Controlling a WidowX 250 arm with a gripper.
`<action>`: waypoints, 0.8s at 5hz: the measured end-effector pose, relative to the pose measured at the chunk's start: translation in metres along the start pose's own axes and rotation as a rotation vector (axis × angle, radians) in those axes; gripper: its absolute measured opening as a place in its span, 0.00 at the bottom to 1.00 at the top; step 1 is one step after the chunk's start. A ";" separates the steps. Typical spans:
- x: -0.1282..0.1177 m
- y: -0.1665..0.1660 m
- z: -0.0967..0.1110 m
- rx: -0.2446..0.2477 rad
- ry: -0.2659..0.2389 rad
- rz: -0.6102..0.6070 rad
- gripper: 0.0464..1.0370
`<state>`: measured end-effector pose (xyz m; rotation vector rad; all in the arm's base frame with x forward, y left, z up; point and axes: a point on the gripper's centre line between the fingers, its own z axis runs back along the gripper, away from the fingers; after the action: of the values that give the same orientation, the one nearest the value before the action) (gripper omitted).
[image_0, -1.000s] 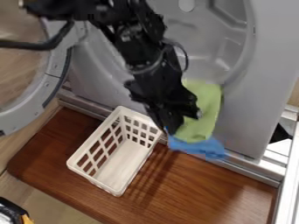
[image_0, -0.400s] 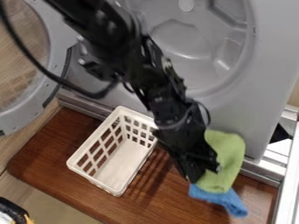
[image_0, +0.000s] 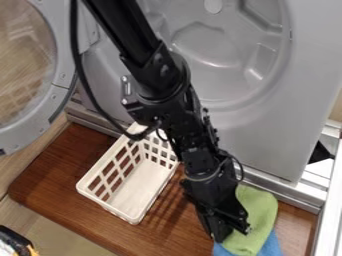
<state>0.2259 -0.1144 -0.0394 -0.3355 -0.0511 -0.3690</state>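
Observation:
The black gripper (image_0: 219, 237) points down over the lower right part of the wooden board, shut on a bunched green cloth (image_0: 256, 216) and a blue cloth (image_0: 270, 246). Green fabric spreads to the right of the gripper, and the blue fabric hangs beneath it, running to the bottom edge of the view. Which cloth lies directly in the grip is hard to tell. To the left of the gripper, a white slatted basket (image_0: 139, 189) stands upright on the wooden board (image_0: 175, 231), apart from both cloths.
Behind the board is a grey front-loading machine (image_0: 275, 135) with its drum opening (image_0: 214, 65) at the top. Its round door (image_0: 59, 95) stands open at the left. A metal rail (image_0: 294, 192) runs along the machine's base. A dark object (image_0: 15, 241) is at the lower left corner.
The gripper has come away from the front of the machine, moving down and to the right over the board. Both cloths have travelled with it. The basket has stayed in place.

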 end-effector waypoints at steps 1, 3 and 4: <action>-0.007 0.011 -0.011 -0.010 0.015 -0.010 0.08; -0.013 0.008 -0.014 0.016 0.069 -0.031 0.57; -0.014 0.006 -0.013 0.007 0.064 -0.031 0.88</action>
<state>0.2152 -0.1091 -0.0553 -0.3158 0.0048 -0.4103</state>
